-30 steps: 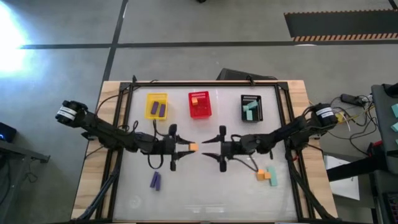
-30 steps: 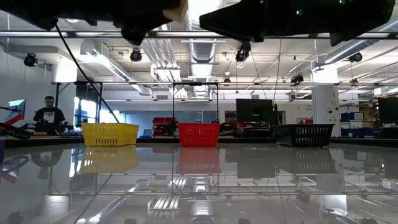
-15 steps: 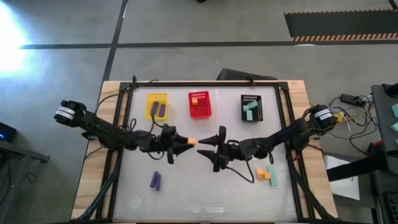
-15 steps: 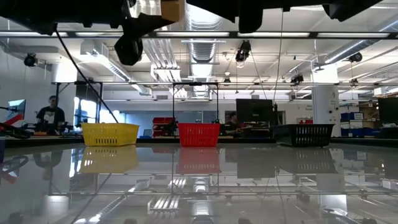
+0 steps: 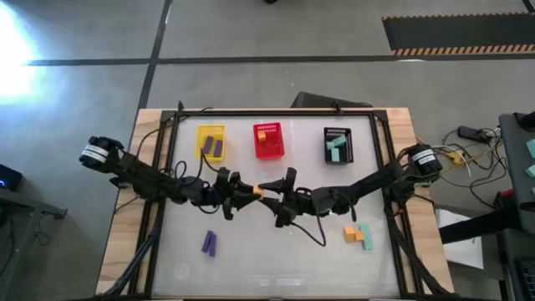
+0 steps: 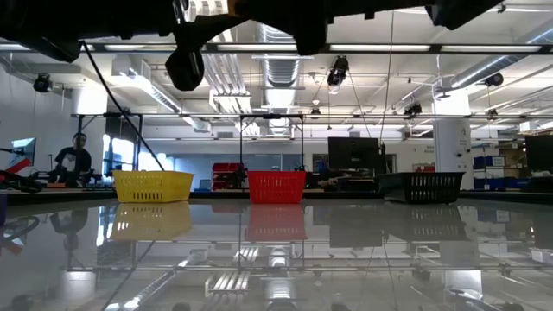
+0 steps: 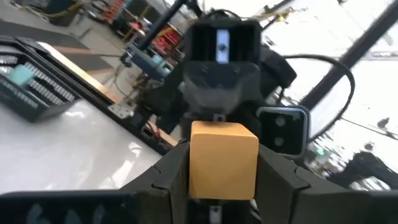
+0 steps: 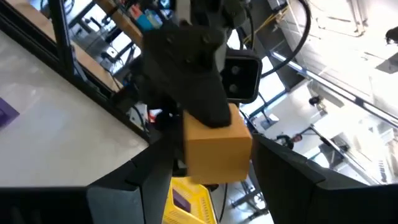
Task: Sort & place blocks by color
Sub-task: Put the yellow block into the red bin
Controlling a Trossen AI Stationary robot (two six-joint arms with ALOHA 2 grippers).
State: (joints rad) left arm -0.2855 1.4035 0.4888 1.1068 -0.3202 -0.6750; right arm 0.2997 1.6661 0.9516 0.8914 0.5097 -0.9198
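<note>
From above, the two arms meet nose to nose over the middle of the table, just in front of the red basket. The left gripper holds an orange cube at its tip, and the right gripper reaches in from the other side, so the cube lies directly between them (it looks like a handover). Two purple blocks lie near the front left; an orange and teal cluster lies front right.

The low view shows only dark arm parts along the top edge and the three baskets at the far side; the cube cannot be made out there.

In the left wrist view, the cube sits clamped between the left fingers, with the right gripper's body facing it close behind.

In the right wrist view, the cube lies between the spread right fingers, one on each side of it. Whether they touch it yet is hard to say; a small gap seems to remain. The right fingers need to close across the cube's free sides.
</note>
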